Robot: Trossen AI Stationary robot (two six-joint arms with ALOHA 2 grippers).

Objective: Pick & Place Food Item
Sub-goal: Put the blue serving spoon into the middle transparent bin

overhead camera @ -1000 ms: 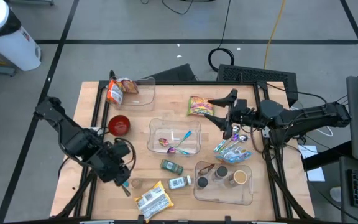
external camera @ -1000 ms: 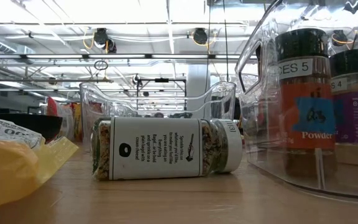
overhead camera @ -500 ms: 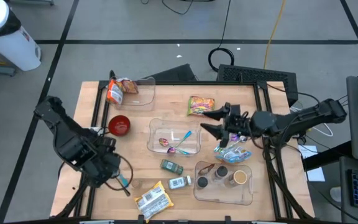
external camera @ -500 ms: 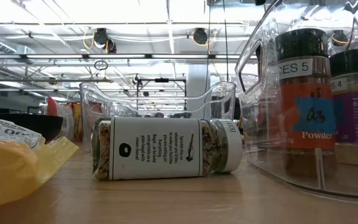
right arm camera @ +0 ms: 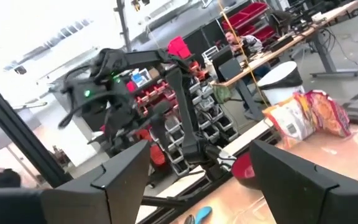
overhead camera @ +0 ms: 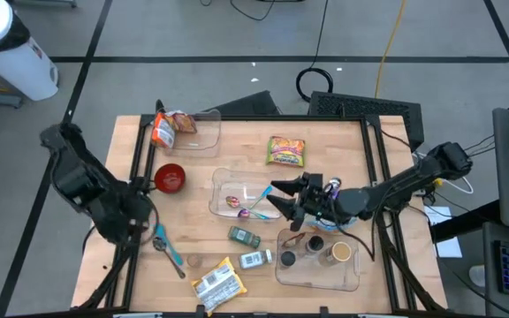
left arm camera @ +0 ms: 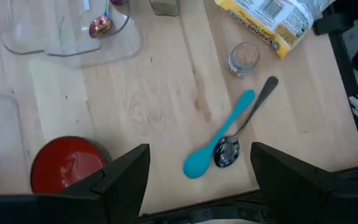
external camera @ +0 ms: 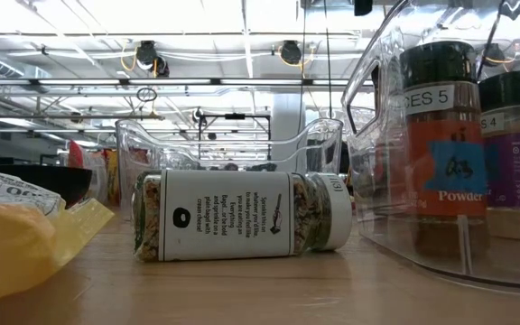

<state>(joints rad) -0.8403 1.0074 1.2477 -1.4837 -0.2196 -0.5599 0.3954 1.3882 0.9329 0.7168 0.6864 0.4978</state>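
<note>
A grey floor (overhead camera: 193, 35) crossed by dark lines is seen around the wooden bench (overhead camera: 237, 141); ceiling lights (external camera: 197, 18) are lit overhead.

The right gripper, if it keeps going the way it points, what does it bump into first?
Probably the left arm. The open right gripper points level over the tray of spoons, toward that arm, though its height above the tray is unclear.

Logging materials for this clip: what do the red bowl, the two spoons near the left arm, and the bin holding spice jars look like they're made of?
Red bowl: likely glossy plastic or glazed ceramic, given its soft sheen.
Blue spoon: matte plastic, by its flat uniform colour.
Metal spoon: polished steel, by its mirror-like bowl.
Bin: clear rigid plastic; the spice jars show through its wall.
</note>
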